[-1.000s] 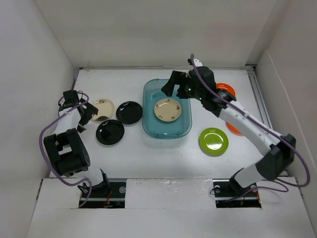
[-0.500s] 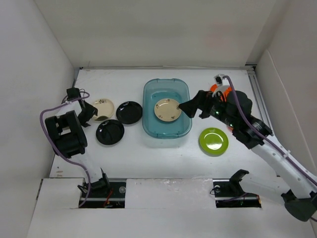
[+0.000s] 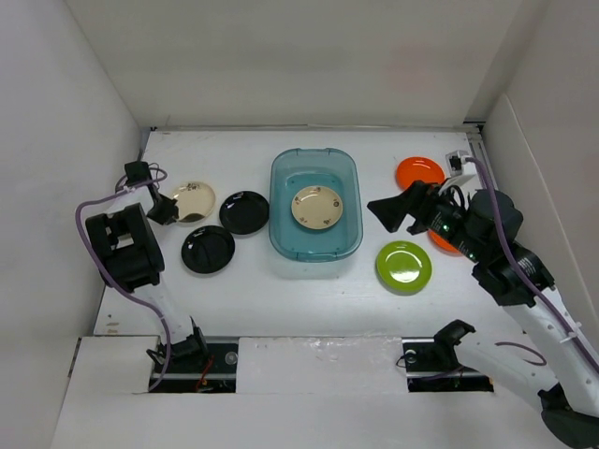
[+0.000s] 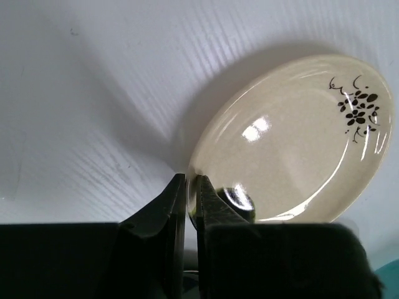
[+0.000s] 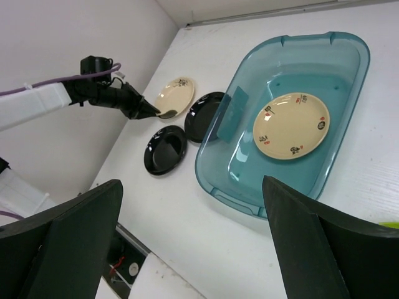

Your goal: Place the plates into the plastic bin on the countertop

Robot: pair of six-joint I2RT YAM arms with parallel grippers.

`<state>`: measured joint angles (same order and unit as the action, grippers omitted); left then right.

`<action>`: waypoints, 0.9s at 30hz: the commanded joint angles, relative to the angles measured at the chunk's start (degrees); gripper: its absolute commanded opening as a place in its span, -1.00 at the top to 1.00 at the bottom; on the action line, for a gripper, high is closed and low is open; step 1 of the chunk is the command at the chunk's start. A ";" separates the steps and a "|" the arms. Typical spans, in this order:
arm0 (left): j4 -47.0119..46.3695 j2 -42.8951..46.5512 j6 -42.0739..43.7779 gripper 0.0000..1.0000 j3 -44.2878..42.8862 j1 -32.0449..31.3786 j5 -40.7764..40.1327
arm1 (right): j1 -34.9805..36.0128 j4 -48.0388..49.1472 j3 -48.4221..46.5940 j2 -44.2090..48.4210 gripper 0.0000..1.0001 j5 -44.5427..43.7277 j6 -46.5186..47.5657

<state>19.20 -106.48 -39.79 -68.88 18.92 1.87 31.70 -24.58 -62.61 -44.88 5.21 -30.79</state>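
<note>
On the white countertop (image 3: 281, 299) stands the teal plastic bin (image 3: 281, 238), with one beige plate (image 3: 316, 206) lying flat inside. Left of it are a second beige plate (image 3: 196, 199) and two black plates (image 3: 244, 211) (image 3: 208, 249). My left gripper (image 3: 175, 217) is shut on the near-left rim of that second beige plate (image 4: 293, 143); the jaws (image 4: 192, 187) pinch its edge. A green plate (image 3: 403, 266) and an orange plate (image 3: 420, 171) lie right of the bin. Another orange plate (image 3: 440, 241) is half hidden under my right arm. My right gripper (image 3: 382, 210) hangs open and empty beside the bin's right wall.
White walls close in the countertop on the left, back and right. In the right wrist view, the bin (image 5: 215, 180) fills the upper right, the two black plates (image 5: 165, 149) sit to its left, and the left arm's cable runs along the left wall.
My left gripper has shut on the beige plate's rim. The right arm has drawn back from over the bin to its right side, uncovering the far orange plate.
</note>
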 commanded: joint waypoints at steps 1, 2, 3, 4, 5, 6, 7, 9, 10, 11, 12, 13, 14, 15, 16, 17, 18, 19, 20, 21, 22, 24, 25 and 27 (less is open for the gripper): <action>2.95 -2.34 -0.64 1.00 -0.99 0.24 -1.25 | -0.59 -1.53 -0.67 1.82 -0.98 0.76 1.34; 2.95 -1.72 -0.64 1.00 -2.30 0.24 -1.25 | -0.59 -2.13 -0.67 2.34 -0.98 0.76 1.34; 2.95 -1.11 -0.64 1.00 -3.18 0.24 -1.25 | -0.59 -2.14 -1.19 2.34 -0.98 0.76 1.34; 2.95 0.29 -0.64 1.00 -4.06 0.24 -0.73 | -0.59 -2.84 -1.20 2.34 -0.98 0.76 1.34; 2.43 1.09 -0.64 1.00 -5.81 0.24 -0.12 | -0.59 -2.84 -1.20 2.95 -0.98 0.76 1.34; 2.42 1.97 -0.64 1.00 -6.78 0.24 0.59 | -0.59 -3.45 -1.20 2.96 -0.98 0.76 1.34; 2.42 3.02 -0.64 1.00 -7.49 0.24 0.59 | -0.59 -3.98 -1.20 3.48 -0.98 0.24 1.34; 2.42 6.88 -0.64 1.00 -9.07 -1.33 1.21 | -1.11 -4.51 -1.20 4.01 -0.98 -1.16 1.34; 2.42 8.29 -0.64 1.00 -9.60 -2.12 1.21 | -1.12 -4.51 -0.68 4.01 -0.98 -1.78 1.34; 2.42 11.26 -0.03 1.00 -10.21 -2.74 1.21 | -1.12 -5.04 0.02 4.62 -0.98 -2.48 1.34; 2.42 12.77 -0.02 1.00 -10.74 -4.22 0.60 | -1.12 -5.04 0.03 5.33 -0.98 -3.79 1.34; 2.42 14.35 -0.02 1.00 -10.75 -4.94 0.59 | -1.12 -5.65 0.73 5.33 -0.98 -4.59 0.73; 1.29 16.02 0.76 1.00 -10.75 -5.81 1.72 | -1.64 -6.27 1.34 6.03 -0.98 -5.55 -0.40; -0.29 19.34 1.99 1.00 -10.75 -7.04 1.73 | -1.64 -6.27 1.35 6.73 -0.98 -6.78 -1.02; -0.30 20.59 2.87 1.00 -11.79 -10.71 1.73 | -2.17 -6.97 2.13 6.74 -0.98 -9.32 -1.64; -0.30 21.56 3.66 1.00 -12.58 -13.01 0.52 | -2.17 -8.02 2.84 7.35 -0.98 -10.39 -2.17; 0.22 22.27 4.19 1.00 -13.29 -15.73 -0.80 | -2.69 -8.55 2.84 7.35 -0.98 -11.27 -2.96; 0.22 22.28 5.33 1.00 -13.82 -20.80 -0.73 | -2.70 -9.17 2.84 7.35 -0.98 -11.80 -2.96; 0.22 22.28 5.34 1.00 -14.34 -23.20 0.32 | -3.40 -10.04 3.45 7.88 -0.98 -11.80 -3.57; -0.82 22.28 5.34 1.00 -14.35 -25.40 1.55 | -3.92 -10.05 4.07 8.40 -0.98 -12.33 -3.58; -1.88 21.15 5.34 1.00 -14.35 -27.25 3.91 | -3.93 -10.57 4.07 8.41 -0.98 -12.33 -4.10; -3.37 19.39 5.34 1.00 -14.35 -31.82 6.29 | -4.55 -11.27 4.69 9.02 -0.98 -12.33 -4.63; -4.34 17.29 5.34 1.00 -14.35 -34.36 7.35 | -4.55 -12.67 5.21 9.81 -0.98 -12.94 -5.16; -4.88 15.26 5.34 1.00 -14.35 -36.48 7.97 | -4.55 -13.91 5.22 10.52 -1.00 -14.87 -5.95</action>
<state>15.70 -87.39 -35.42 -83.15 -15.75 7.01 27.44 -36.23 -57.56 -35.86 -6.22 -34.96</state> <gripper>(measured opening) 0.028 0.995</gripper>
